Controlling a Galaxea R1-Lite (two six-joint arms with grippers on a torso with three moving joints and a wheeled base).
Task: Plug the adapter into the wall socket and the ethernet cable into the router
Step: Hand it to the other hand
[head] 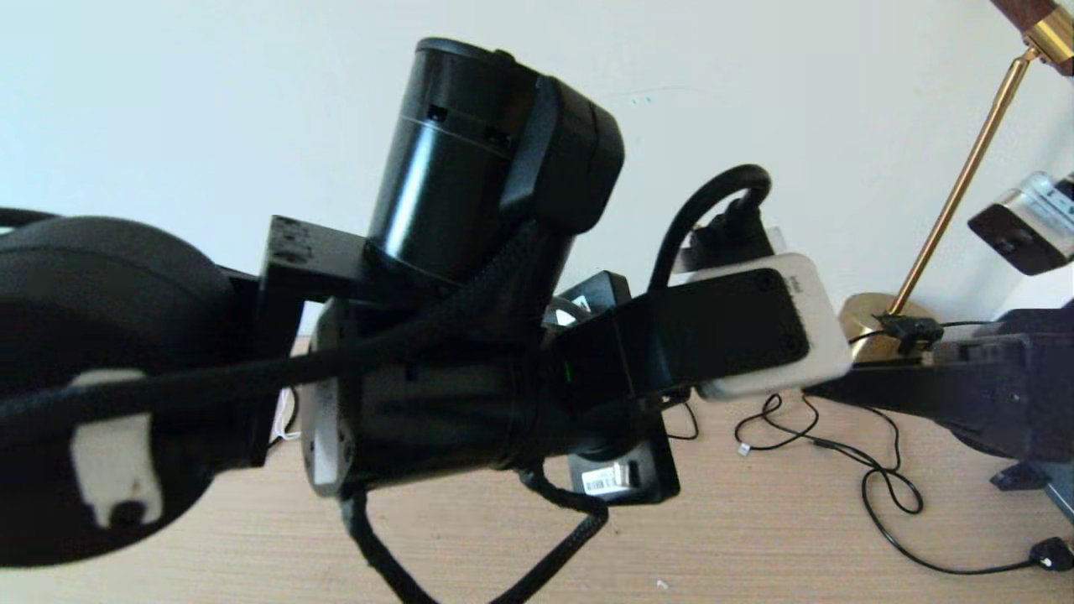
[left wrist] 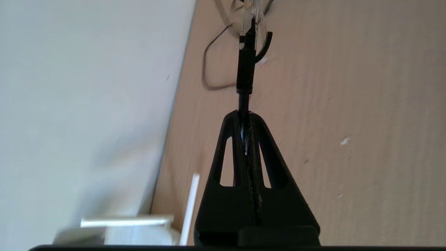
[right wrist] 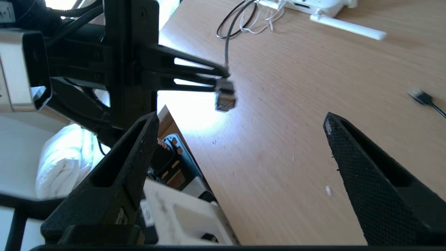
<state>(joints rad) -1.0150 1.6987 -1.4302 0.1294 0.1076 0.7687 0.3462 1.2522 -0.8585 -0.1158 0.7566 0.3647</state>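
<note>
My left gripper [left wrist: 244, 114] is shut on the black ethernet cable [left wrist: 245, 69], just behind its plug, and holds it above the wooden table. From the right wrist view, that left gripper [right wrist: 218, 74] has the chunky plug [right wrist: 225, 97] hanging off its tips. The white router [left wrist: 115, 232] with stick antennas [left wrist: 190, 205] lies by the wall; its edge also shows in the right wrist view as the router [right wrist: 315, 6]. My right gripper [right wrist: 241, 118] is open and empty, well above the table. The adapter and wall socket are out of view.
My left arm [head: 470, 277] fills most of the head view. A brass lamp [head: 956, 193] stands at the back right. Thin black cords [head: 873, 478] with a USB plug [right wrist: 420, 97] trail over the table [right wrist: 278, 164]. Loose white and black cords [right wrist: 249, 22] lie near the router.
</note>
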